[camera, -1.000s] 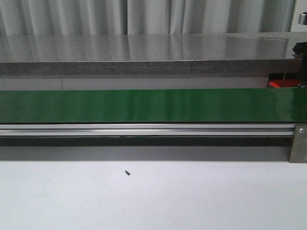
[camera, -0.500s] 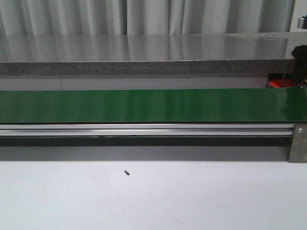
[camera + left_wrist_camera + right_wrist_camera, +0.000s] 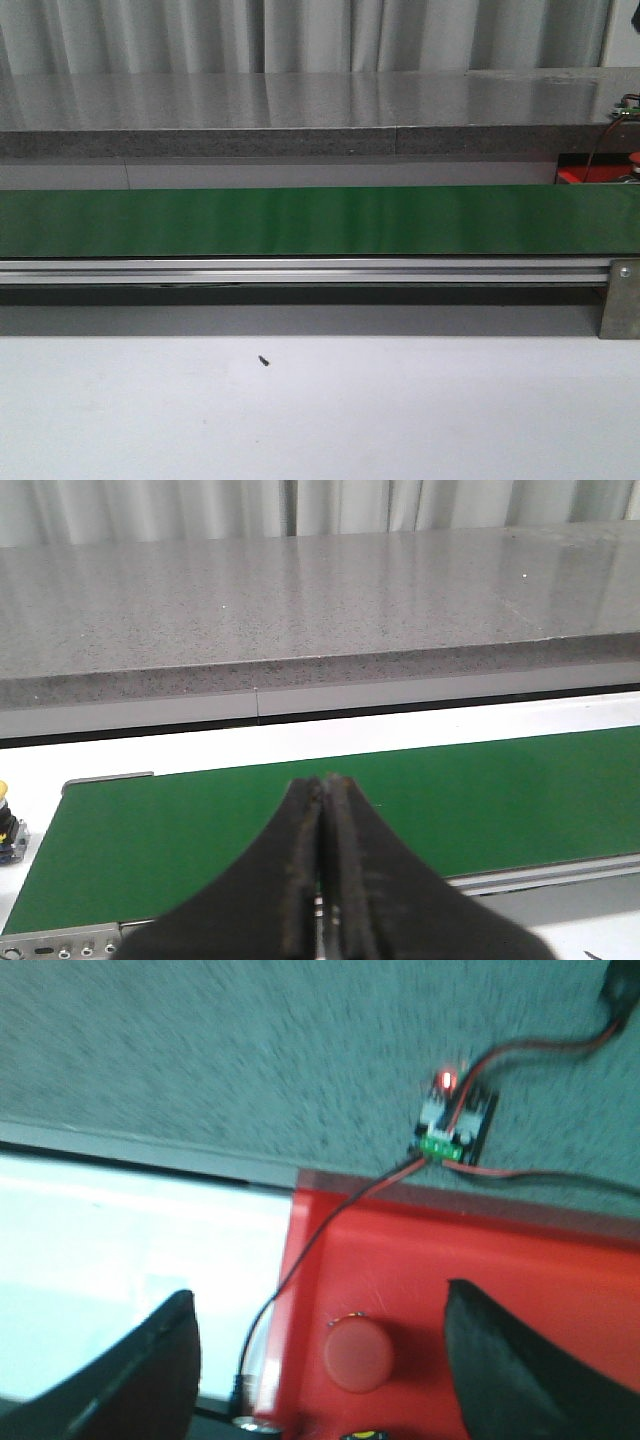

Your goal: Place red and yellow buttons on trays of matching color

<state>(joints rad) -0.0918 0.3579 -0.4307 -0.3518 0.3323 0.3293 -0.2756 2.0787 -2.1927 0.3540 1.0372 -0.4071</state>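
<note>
Nearest in the front view lies the pale table [image 3: 400, 420], bare but for a small dark speck [image 3: 265, 361] left of its middle. Beyond it runs an aluminium rail [image 3: 300, 270] carrying the green conveyor belt [image 3: 300, 220] from edge to edge, and behind the belt rises a grey speckled stone ledge [image 3: 300, 105] before pale curtains [image 3: 300, 35]. At the belt's far right end a corner of the red tray [image 3: 575, 175] shows below the ledge. In the left wrist view the left claw [image 3: 322, 880] hangs over the near edge of the belt with its two dark fingers [image 3: 290, 880] pressed together, nothing between them; at the belt's left end a yellow button [image 3: 3, 790] is just visible at the frame's edge, on a small base beside the belt. In the right wrist view the right claw [image 3: 320, 1360] is spread wide above the red tray [image 3: 520, 1270], its fingers [image 3: 140, 1370] well apart and touching nothing; a red button [image 3: 360, 1352] sits on the tray between them, near the tray's edge. A black cable [image 3: 300, 1260] crosses that edge up to a small circuit board [image 3: 453, 1122] with a lit red lamp, lying on the ledge.
</note>
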